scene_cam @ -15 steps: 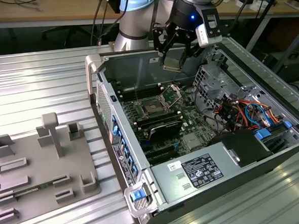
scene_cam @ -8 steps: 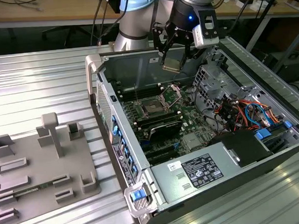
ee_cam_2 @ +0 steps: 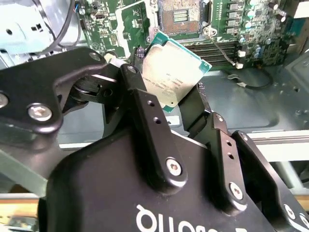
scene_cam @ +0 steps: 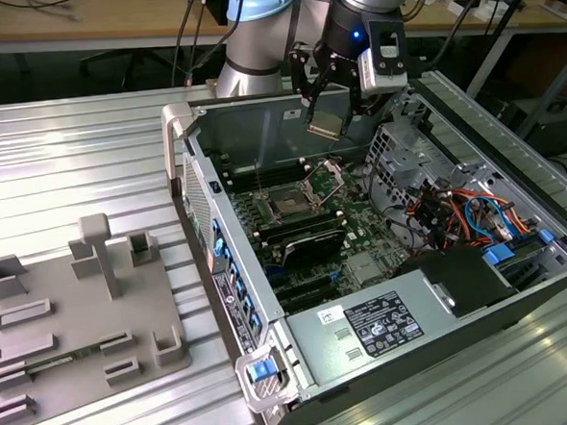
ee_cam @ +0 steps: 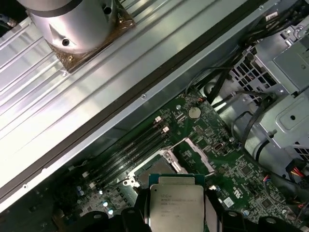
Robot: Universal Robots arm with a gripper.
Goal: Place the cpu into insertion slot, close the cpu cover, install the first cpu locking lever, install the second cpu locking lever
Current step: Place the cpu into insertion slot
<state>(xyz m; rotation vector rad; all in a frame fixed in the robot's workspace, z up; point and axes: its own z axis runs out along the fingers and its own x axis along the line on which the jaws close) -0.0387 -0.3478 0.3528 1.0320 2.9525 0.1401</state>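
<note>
Fig. The chip [scene_cam: 323, 126] is shown pinched by two opposite edges between the fingers of the tool [scene_cam: 322, 114], held in the air above the far side of the open computer case [scene_cam: 259, 127] and well clear of the socket [scene_cam: 288, 204]. The socket is seen bare, with the cover [scene_cam: 326, 178] raised beside it. No step of the task is judged complete; all four remain.

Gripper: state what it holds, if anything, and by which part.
The gripper holds the cpu, pinched by two opposite edges between its fingers, its metal top left bare.
</note>
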